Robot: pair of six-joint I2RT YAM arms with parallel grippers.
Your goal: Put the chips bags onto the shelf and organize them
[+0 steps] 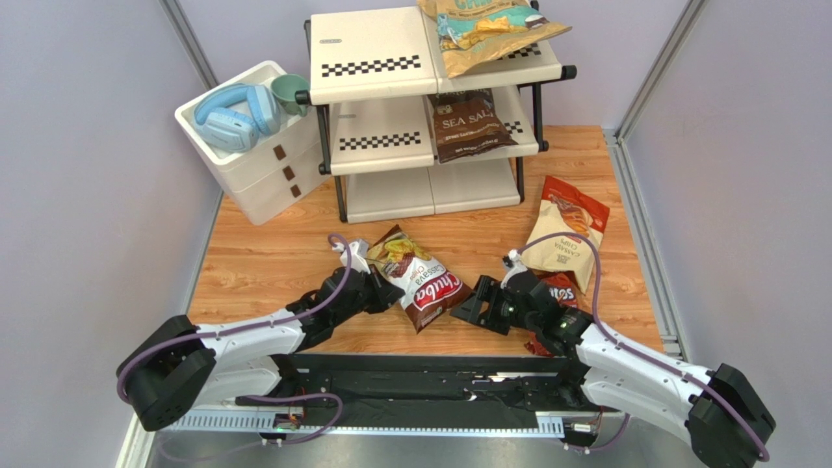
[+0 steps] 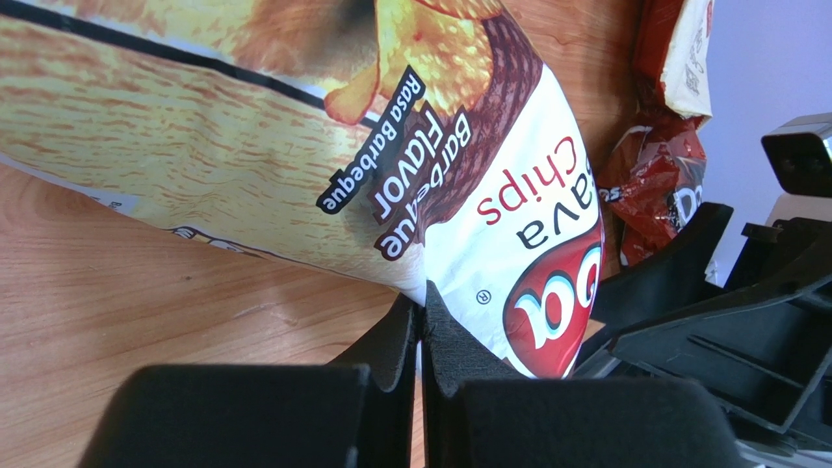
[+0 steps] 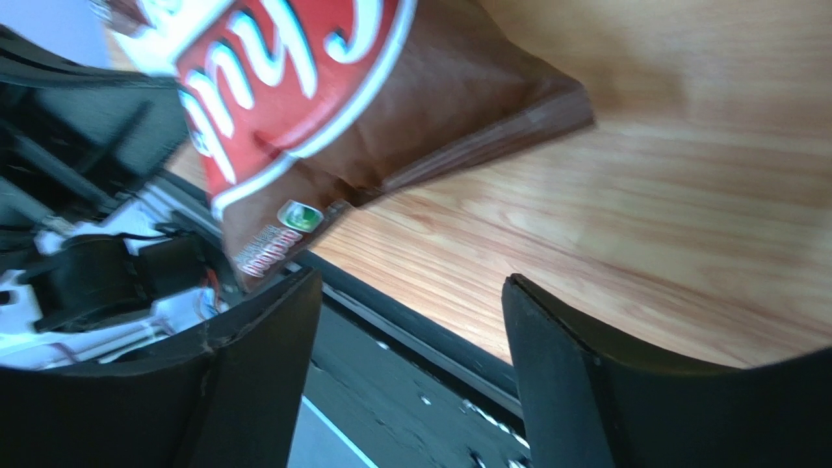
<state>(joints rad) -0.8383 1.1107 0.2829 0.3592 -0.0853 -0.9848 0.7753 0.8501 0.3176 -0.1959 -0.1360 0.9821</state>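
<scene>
The white-red Chuba bag (image 1: 422, 280) lies on the wooden table between my grippers. My left gripper (image 1: 383, 292) is shut on its edge; in the left wrist view the pads (image 2: 422, 314) pinch the bag's thin rim (image 2: 293, 146). My right gripper (image 1: 475, 310) is open and empty just right of the bag's brown end (image 3: 322, 78), jaws wide apart (image 3: 410, 292). The red Doritos bag (image 1: 561, 290) lies partly under my right arm. The cream bag with a red-orange top (image 1: 566, 232) lies beyond it. On the shelf (image 1: 371, 58), the tan-and-teal bag (image 1: 483, 24) is on top and the Sea Salt bag (image 1: 471, 124) on the middle tier.
A white three-drawer box (image 1: 249, 161) stands left of the shelf, carrying blue headphones (image 1: 234, 112) and a green cup (image 1: 290, 93). The black base plate (image 1: 430, 382) runs along the near edge. Grey walls close in both sides.
</scene>
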